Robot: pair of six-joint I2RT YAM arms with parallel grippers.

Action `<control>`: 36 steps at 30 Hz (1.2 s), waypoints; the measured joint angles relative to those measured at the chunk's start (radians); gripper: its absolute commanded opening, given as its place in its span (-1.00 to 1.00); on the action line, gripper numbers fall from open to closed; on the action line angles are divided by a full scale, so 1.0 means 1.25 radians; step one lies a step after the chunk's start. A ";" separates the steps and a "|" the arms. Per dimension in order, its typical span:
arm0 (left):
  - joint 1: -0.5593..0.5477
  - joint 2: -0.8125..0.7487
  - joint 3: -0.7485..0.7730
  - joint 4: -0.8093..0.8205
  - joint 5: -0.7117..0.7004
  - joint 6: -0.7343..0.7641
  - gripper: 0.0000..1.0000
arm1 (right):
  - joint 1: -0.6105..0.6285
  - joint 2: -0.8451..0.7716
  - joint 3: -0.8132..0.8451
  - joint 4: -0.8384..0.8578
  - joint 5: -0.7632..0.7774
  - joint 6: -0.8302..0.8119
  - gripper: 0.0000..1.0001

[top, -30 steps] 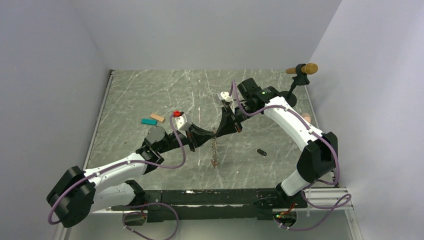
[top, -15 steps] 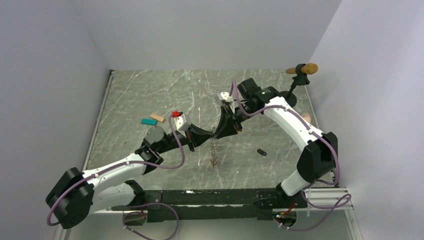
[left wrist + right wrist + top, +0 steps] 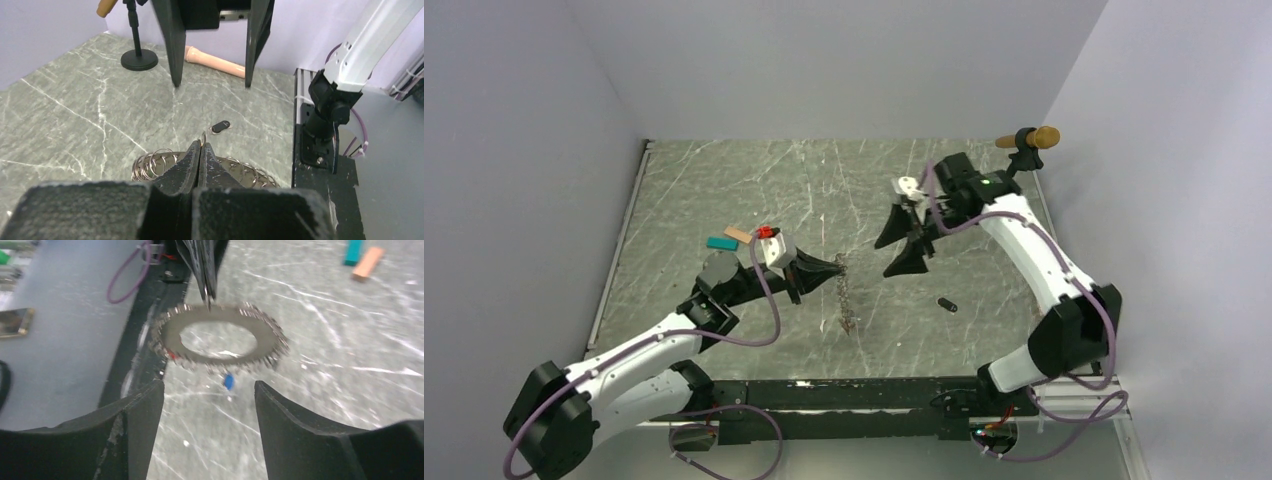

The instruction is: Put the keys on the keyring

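Left pincer (image 3: pixel 836 265), jaws together, clamps the keyring (image 3: pixel 846 295), which hangs above the table (image 3: pixel 724 180), apparently carrying a blue key (image 3: pixel 228 382). Right pincer (image 3: pixel 896 252), jaws apart and empty, faces the keyring's open loop from near by. The loose black key (image 3: pixel 946 303) lies nearer the right arm.

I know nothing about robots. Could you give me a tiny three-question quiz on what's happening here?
1. True or false: the right gripper is shut on the keyring.
2. What grips the keyring? A) the left gripper B) the right gripper C) neither
3. Fill in: the loose black key lies on the table, nearer the ___ arm.

Key: 1 false: its jaws stand open, apart from the keyring. 2 A. 3 right.
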 measured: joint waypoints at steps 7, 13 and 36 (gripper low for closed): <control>0.051 -0.093 0.059 -0.164 0.138 0.154 -1.00 | -0.100 -0.158 -0.116 -0.008 0.009 -0.115 0.69; 0.057 -0.158 0.102 -0.291 0.284 0.318 -1.00 | -0.098 -0.172 -0.217 -0.008 0.020 -0.182 0.70; 0.074 -0.061 0.064 -0.113 0.378 0.154 -1.00 | -0.049 -0.118 -0.190 -0.068 -0.045 -0.290 0.43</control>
